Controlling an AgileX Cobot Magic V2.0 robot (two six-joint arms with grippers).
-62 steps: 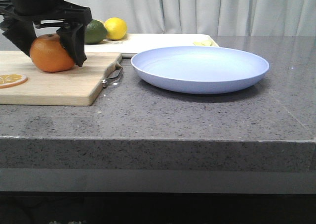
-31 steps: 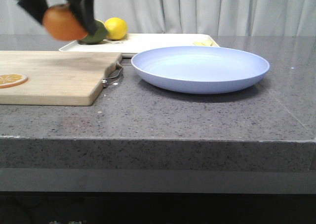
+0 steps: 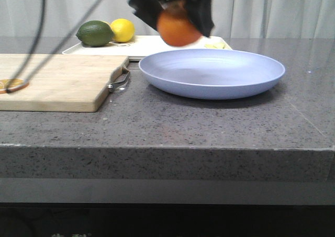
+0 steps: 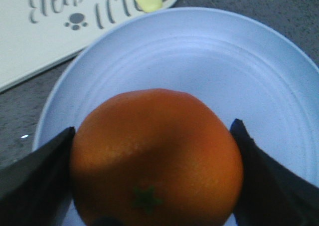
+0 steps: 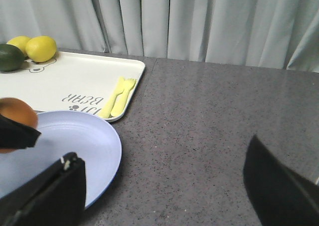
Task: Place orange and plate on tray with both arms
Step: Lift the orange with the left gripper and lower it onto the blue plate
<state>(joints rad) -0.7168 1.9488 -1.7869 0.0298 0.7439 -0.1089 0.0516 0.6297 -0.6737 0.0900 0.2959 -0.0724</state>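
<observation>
Left gripper (image 4: pixel 152 186) clamped across the round bright orange (image 4: pixel 155 158), firm, roundish, could roll; right gripper (image 5: pixel 164 186) fingers apart. Shallow lavender-blue plate (image 3: pixel 212 72) is stiff: take its rim.

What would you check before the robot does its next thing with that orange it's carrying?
1. Left hand shut on the orange: ok.
2. Orange clear of the plate, not touching: ok.
3. Orange over the plate: ok in the left wrist view.
4. Bare room on the tray: ok; lemon, lime and cutlery sit at its edges.
5. Right hand open and empty: ok.
6. Plate on tray: not ok.
</observation>
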